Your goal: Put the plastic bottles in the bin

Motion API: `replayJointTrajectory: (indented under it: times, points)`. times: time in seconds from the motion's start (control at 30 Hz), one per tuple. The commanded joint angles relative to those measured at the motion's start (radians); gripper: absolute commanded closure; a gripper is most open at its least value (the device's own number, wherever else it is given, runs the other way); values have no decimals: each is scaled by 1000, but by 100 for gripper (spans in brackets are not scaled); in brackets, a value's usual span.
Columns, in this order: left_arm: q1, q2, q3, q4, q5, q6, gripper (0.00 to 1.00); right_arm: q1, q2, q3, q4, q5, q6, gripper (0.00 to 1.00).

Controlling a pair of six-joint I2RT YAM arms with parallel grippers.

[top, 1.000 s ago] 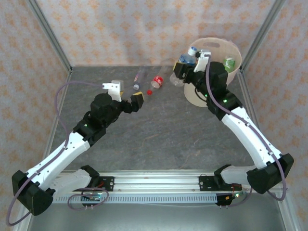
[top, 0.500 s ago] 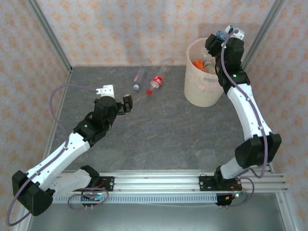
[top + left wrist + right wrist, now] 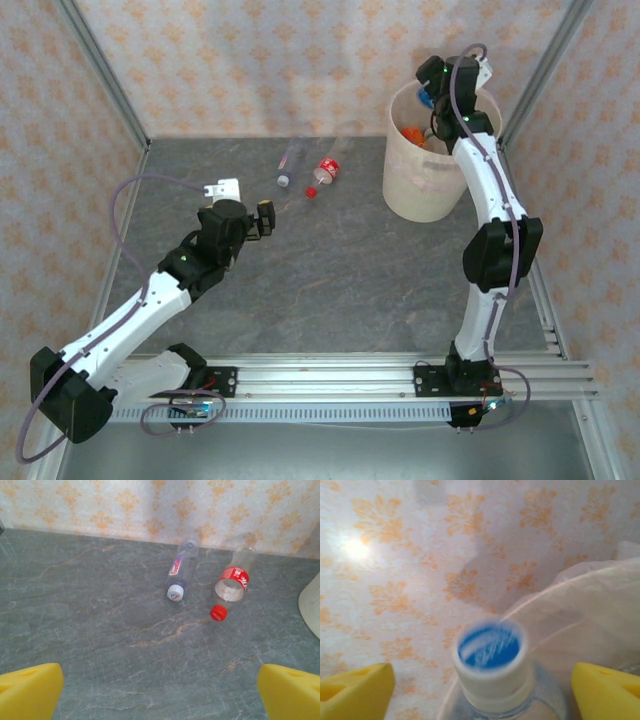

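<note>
Two plastic bottles lie on the grey table near the back wall: a clear one with a purple label (image 3: 287,163) (image 3: 180,571) and one with a red label and red cap (image 3: 326,170) (image 3: 233,580). My left gripper (image 3: 246,205) (image 3: 160,700) hangs open a short way in front of them, with nothing between its pads. My right gripper (image 3: 436,88) (image 3: 482,695) is over the bin (image 3: 420,185), jaws wide. A blurred bottle with a blue-topped white cap (image 3: 489,662) sits between its yellow pads (image 3: 355,690) without touching them. Other bottles (image 3: 412,132) lie inside the bin.
Patterned walls close the table at the back and sides, with metal posts in the corners. The bin's pale side (image 3: 312,605) shows at the right of the left wrist view. The arms' base rail (image 3: 320,380) runs along the near edge.
My right arm has swung across from beside the bin to above its far rim, carrying the blue-capped bottle, and its jaws have opened. My left gripper has drawn back slightly.
</note>
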Motion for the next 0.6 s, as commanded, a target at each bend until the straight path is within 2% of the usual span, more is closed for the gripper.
replayJointTrajectory:
  times: [0.0, 0.3, 0.57]
  points:
    - [13, 8, 25, -35, -39, -17, 0, -1, -70, -5, -108, 95, 96, 0]
    - [26, 76, 46, -29, -15, -22, 0, -2, -259, -209, -8, 189, -24, 1]
    - [47, 179, 100, -70, 34, -47, 0, -2, -383, -358, 118, 56, -228, 1]
